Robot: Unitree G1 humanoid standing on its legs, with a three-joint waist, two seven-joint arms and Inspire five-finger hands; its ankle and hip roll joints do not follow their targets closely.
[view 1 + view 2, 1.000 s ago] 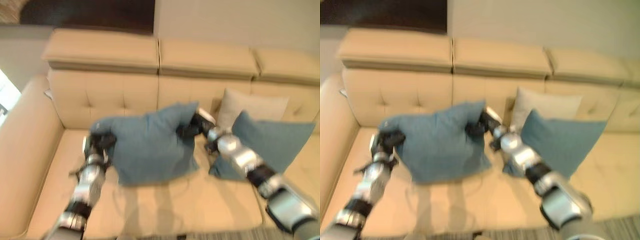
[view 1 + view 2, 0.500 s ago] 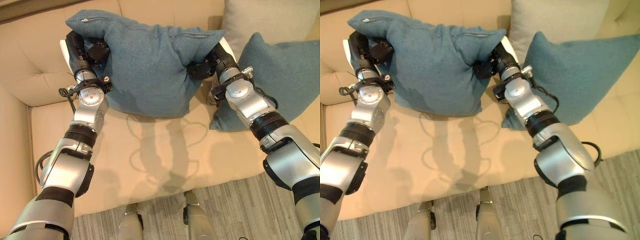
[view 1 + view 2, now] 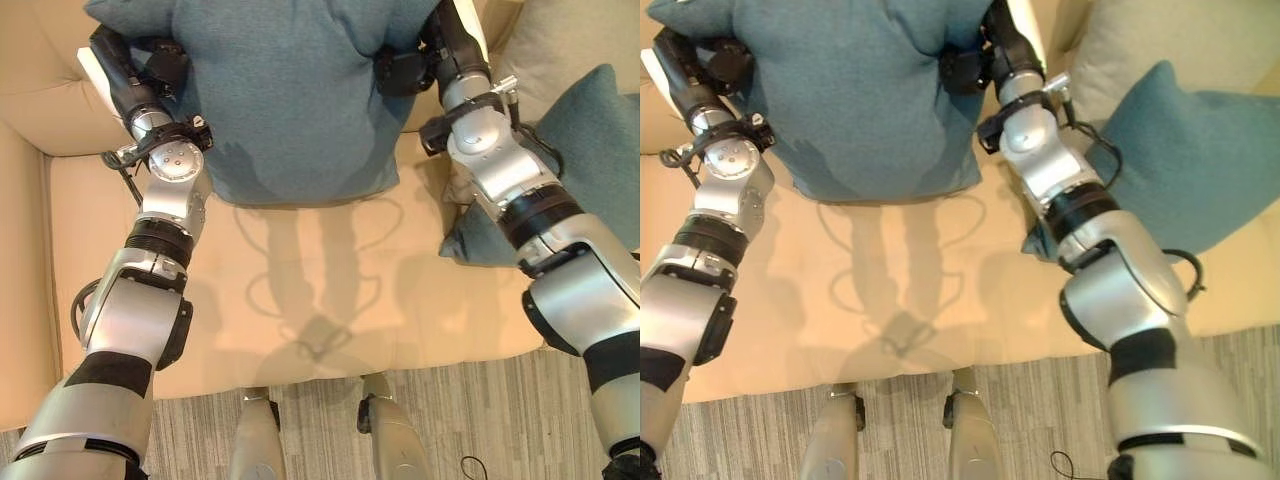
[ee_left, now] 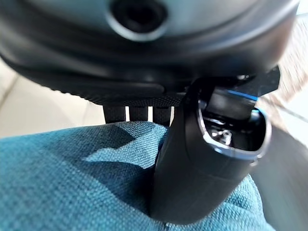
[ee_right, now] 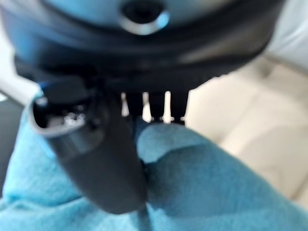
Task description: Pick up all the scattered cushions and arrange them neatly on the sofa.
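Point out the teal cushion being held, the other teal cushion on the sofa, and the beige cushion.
Held teal cushion (image 3: 285,100), left eye view, middle of its front face.
Second teal cushion (image 3: 1195,165), right eye view, centre of its face.
Beige cushion (image 3: 1140,45), right eye view, upper face.

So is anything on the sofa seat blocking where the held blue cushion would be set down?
Nothing visible: the blue fabric cushion, pinched by the left hand and right hand, hangs over bare beige sofa seat. Another blue cushion sits to the right.
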